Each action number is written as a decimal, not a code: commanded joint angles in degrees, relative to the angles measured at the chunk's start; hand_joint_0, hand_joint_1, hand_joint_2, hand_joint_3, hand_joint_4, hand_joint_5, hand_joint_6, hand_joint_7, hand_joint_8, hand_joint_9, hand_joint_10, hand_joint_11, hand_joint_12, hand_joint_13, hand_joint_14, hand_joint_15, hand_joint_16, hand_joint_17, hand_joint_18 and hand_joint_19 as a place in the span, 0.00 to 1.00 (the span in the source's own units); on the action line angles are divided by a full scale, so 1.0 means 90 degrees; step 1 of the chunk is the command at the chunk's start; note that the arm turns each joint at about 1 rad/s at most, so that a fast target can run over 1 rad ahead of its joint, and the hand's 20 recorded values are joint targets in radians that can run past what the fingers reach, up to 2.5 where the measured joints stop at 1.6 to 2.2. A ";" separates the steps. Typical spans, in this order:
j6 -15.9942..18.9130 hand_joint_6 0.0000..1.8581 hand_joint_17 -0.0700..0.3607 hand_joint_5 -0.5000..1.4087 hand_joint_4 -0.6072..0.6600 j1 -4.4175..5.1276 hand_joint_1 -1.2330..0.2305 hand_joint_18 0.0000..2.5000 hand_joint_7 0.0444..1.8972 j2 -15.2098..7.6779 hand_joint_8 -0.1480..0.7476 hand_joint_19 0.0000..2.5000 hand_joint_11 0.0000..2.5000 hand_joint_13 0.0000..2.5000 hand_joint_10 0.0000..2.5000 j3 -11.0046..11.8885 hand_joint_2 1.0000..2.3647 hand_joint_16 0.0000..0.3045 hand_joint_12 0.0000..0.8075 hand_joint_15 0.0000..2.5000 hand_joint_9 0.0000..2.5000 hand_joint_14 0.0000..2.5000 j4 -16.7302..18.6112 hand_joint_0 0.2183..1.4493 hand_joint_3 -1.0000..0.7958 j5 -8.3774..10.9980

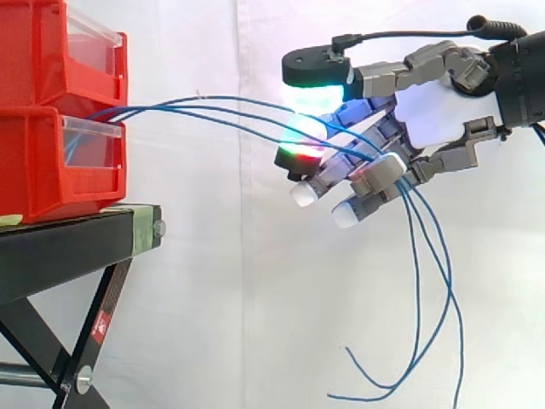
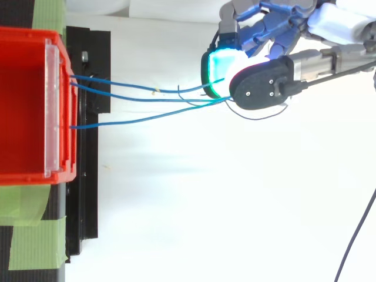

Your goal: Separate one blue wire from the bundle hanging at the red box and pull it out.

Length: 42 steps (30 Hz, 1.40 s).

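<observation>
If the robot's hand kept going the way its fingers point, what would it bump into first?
Probably the lower red bin, or the edge of the black stand just under it. The hand points left and slightly down, with only air and the blue wires between.

A plain white curtain (image 1: 213,298), evenly lit and softly creased, hangs behind a black counter (image 1: 60,247) on crossed black legs (image 1: 94,332), with green tape (image 2: 35,244) stuck along its edge.
</observation>
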 commanded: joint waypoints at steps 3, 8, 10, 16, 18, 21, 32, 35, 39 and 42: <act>0.0002 0.43 0.45 0.16 0.60 0.0000 0.37 0.23 0.62 -0.0001 0.54 0.27 0.30 0.55 0.01 0.0001 0.02 0.18 0.42 0.61 0.32 0.00 0.0000 0.32 0.44 -0.0010; 0.0002 0.44 0.44 0.17 0.56 0.0000 0.36 0.23 0.64 -0.0001 0.53 0.27 0.30 0.55 0.01 0.0001 0.02 0.18 0.41 0.61 0.34 0.00 0.0000 0.31 0.50 -0.0010; 0.0002 0.44 0.44 0.17 0.55 0.0000 0.36 0.24 0.64 -0.0001 0.54 0.27 0.31 0.55 0.01 0.0001 0.02 0.17 0.42 0.61 0.36 0.00 0.0000 0.31 0.52 0.0000; 0.0002 0.44 0.44 0.18 0.56 0.0000 0.34 0.24 0.68 -0.0001 0.54 0.27 0.32 0.55 0.01 0.0001 0.02 0.17 0.42 0.61 0.39 0.00 0.0000 0.31 0.55 0.0019; 0.0012 0.44 0.44 0.18 0.56 0.0000 0.34 0.24 0.68 -0.0001 0.53 0.26 0.32 0.55 0.01 0.0001 0.02 0.17 0.42 0.60 0.39 0.00 0.0000 0.31 0.55 0.0019; 0.0061 0.44 0.44 0.18 0.57 0.0000 0.33 0.24 0.68 -0.0001 0.53 0.26 0.32 0.53 0.01 0.0001 0.02 0.17 0.44 0.57 0.39 0.01 0.0010 0.31 0.56 0.0019; 0.0334 0.44 0.43 0.18 0.59 0.0000 0.32 0.22 0.69 -0.0001 0.52 0.23 0.28 0.26 0.01 0.0001 0.02 0.17 0.51 0.24 0.36 0.01 0.0010 0.32 0.56 0.0019; 0.0305 0.43 0.44 0.19 0.60 0.0000 0.32 0.19 0.70 -0.0001 0.51 0.22 0.26 0.20 0.01 0.0001 0.02 0.17 0.49 0.17 0.34 0.01 0.0029 0.32 0.55 0.0019; 0.0295 0.43 0.44 0.19 0.61 0.0000 0.32 0.16 0.71 -0.0001 0.51 0.19 0.25 0.15 0.01 0.0001 0.02 0.17 0.47 0.12 0.32 0.00 0.0059 0.31 0.56 0.0010; 0.0276 0.43 0.44 0.19 0.60 0.0000 0.32 0.11 0.71 -0.0001 0.50 0.16 0.23 0.11 0.01 0.0001 0.02 0.17 0.47 0.09 0.30 0.00 0.0059 0.31 0.56 0.0000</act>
